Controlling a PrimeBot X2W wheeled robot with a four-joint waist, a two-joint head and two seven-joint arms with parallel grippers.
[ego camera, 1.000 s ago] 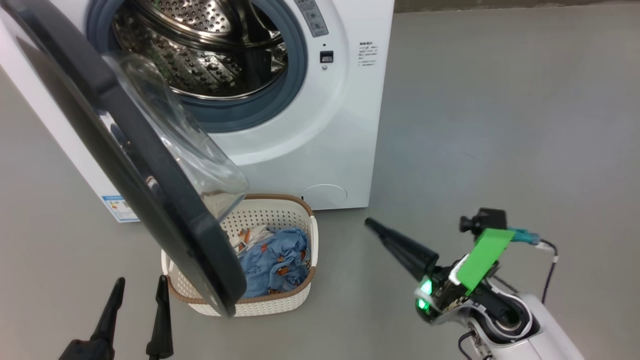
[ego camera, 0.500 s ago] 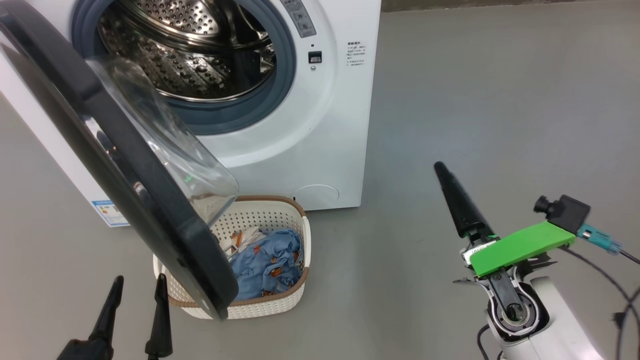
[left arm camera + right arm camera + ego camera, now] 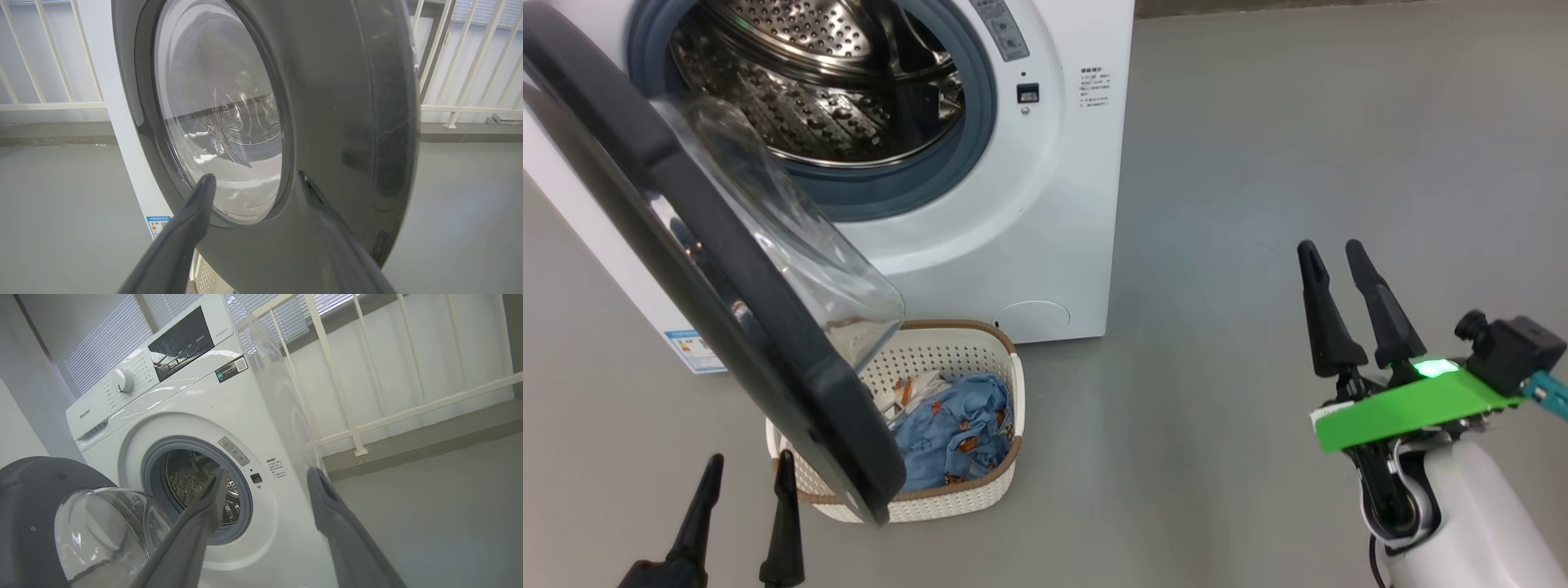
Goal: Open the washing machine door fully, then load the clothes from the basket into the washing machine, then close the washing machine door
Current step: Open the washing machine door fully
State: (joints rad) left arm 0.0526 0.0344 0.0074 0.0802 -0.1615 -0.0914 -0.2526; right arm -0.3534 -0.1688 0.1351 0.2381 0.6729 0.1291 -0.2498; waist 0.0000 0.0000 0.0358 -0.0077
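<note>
The open washing machine door (image 3: 792,384) hides the left part of the basket (image 3: 931,505) and some of the clothes (image 3: 947,433) heaped in it. These are light-blue cloth with orange prints. The basket stands on the floor (image 3: 1258,122), just in front of the washing machine (image 3: 1029,212). The left tool (image 3: 750,459), cut off at the frame's bottom edge, is spread and empty. The right tool (image 3: 1331,247) is likewise spread and empty, well right of the machine.

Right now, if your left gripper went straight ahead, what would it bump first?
Most likely the door: the open left gripper points right at its dark outer face. How much gap lies between them is hard to judge.
</note>
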